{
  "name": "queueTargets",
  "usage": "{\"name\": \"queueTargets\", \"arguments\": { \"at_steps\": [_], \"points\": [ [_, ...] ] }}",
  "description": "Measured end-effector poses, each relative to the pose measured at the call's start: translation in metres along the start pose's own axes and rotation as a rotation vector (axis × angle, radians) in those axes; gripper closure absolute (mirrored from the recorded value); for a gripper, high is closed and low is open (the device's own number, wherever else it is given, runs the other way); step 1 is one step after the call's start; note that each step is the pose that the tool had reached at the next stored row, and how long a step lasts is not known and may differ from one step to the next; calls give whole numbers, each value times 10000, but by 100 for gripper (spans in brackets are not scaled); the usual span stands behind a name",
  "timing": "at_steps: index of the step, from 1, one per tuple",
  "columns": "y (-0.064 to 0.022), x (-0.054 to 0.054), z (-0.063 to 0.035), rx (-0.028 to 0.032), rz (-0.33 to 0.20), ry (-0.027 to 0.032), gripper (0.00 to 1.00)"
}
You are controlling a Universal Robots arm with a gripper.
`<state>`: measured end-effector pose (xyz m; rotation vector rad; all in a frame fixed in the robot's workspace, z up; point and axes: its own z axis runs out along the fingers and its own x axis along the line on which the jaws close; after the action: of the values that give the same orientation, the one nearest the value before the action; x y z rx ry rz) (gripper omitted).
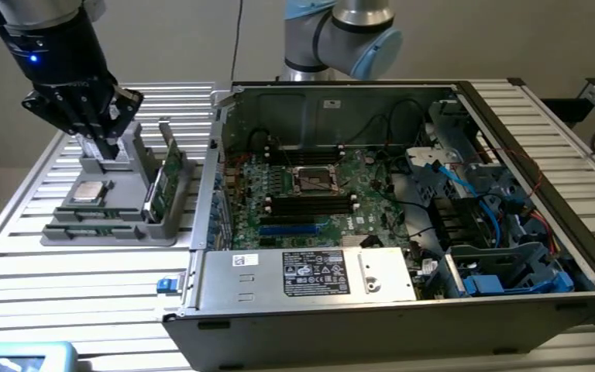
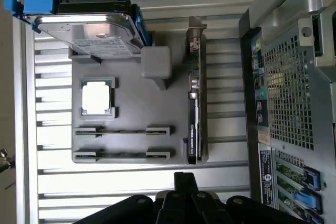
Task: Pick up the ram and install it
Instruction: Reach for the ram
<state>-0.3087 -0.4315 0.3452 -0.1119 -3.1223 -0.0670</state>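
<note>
The ram (image 2: pixel 123 155) is a thin green stick lying on edge in the outer of two narrow holders of a grey parts tray (image 2: pixel 131 114). In the exterior view my gripper (image 1: pixel 106 146) hangs high above the near end of that tray (image 1: pixel 70 232), at the exterior view's left. Its dark fingers (image 2: pixel 185 178) are shut with nothing between them, well above the tray near the ram's holder. The open computer case (image 1: pixel 401 310) lies at the exterior view's right, with the motherboard's black slots (image 1: pixel 308 203) near the processor socket.
On the tray are a processor chip (image 2: pixel 96 98), a tall upright green card (image 2: pixel 194 108) and a hard drive in a blue bracket (image 2: pixel 89 30). The case's rear panel (image 2: pixel 289 103) stands close beside the tray. Everything rests on a slatted metal table (image 1: pixel 91 294).
</note>
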Motion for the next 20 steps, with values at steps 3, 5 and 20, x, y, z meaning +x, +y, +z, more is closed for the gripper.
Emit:
{"name": "queueTargets", "arguments": {
  "at_steps": [3, 5, 20],
  "points": [
    [-20, 101, 33, 0, -2, 0, 89],
    [-31, 161, 50, -2, -5, -12, 89],
    [-83, 723, 128, 9, -40, -93, 89]
  ]
}}
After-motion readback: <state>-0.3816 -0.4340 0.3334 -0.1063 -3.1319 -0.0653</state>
